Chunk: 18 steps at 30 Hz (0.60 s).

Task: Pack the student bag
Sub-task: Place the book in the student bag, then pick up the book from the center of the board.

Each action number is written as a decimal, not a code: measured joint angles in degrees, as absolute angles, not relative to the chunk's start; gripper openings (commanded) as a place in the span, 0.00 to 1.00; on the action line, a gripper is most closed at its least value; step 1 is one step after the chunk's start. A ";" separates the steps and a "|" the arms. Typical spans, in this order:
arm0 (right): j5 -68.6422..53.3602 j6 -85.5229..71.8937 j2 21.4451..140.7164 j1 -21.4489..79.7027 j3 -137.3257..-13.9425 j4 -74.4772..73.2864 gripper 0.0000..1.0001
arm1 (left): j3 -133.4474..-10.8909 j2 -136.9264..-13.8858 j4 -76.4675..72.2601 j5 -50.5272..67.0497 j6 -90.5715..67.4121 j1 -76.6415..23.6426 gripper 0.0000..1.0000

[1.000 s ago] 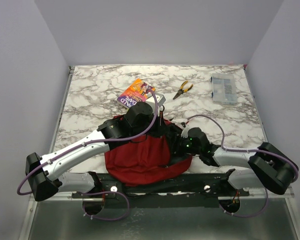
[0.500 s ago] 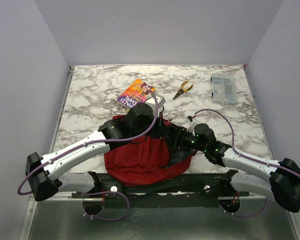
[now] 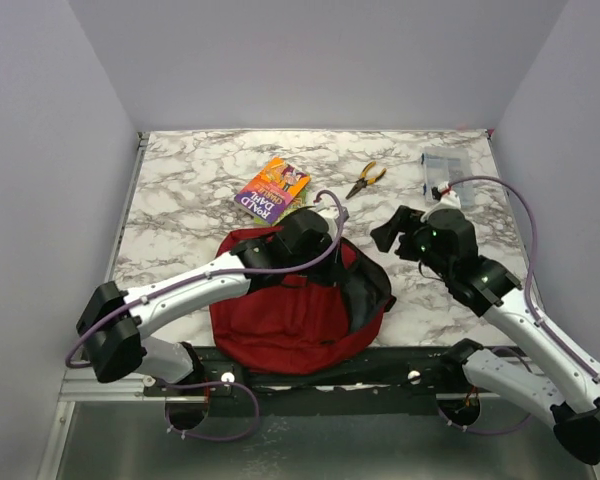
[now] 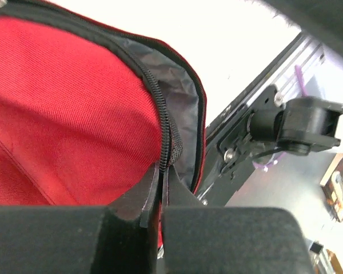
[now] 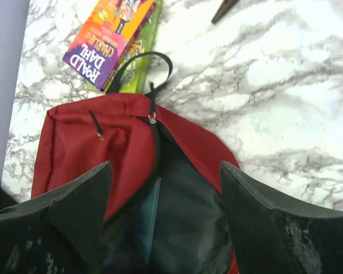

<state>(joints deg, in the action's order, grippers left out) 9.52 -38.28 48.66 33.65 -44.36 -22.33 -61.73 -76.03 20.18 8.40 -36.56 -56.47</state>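
Note:
The student bag point(image 3: 280, 315) lies at the near edge of the table: dark red, unzipped, with its dark lining point(image 5: 186, 220) showing. My left gripper point(image 3: 322, 262) is shut on the bag's zipper edge point(image 4: 164, 134) and holds that flap up. My right gripper point(image 3: 385, 235) hangs open above the table just right of the bag, with nothing between its fingers. In the right wrist view it point(image 5: 166, 168) looks down into the bag's mouth. A thin bluish edge point(image 5: 154, 208) shows inside the bag; I cannot tell what it is.
A Roald Dahl book point(image 3: 272, 188) lies on a green book point(image 5: 142, 60) just beyond the bag's black handle point(image 5: 143, 71). Yellow-handled pliers point(image 3: 365, 180) and a clear plastic parts box point(image 3: 447, 178) lie at the back right.
My right gripper has pulled out of the bag's mouth, moved up and to the right, and opened wider. My left arm has shifted slightly right, still gripping the zipper edge.

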 measured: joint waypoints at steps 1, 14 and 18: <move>10.13 -37.21 49.08 33.26 -45.91 -23.16 0.79 | -61.71 -77.08 19.88 9.39 -36.93 -56.45 0.27; -14.31 -38.37 72.75 33.58 -53.63 -7.18 0.70 | -60.49 -71.42 21.17 17.43 -35.73 -44.93 0.98; -18.33 -40.47 76.29 34.22 -50.78 0.23 0.69 | -60.18 -65.34 22.48 19.07 -35.86 -29.47 0.98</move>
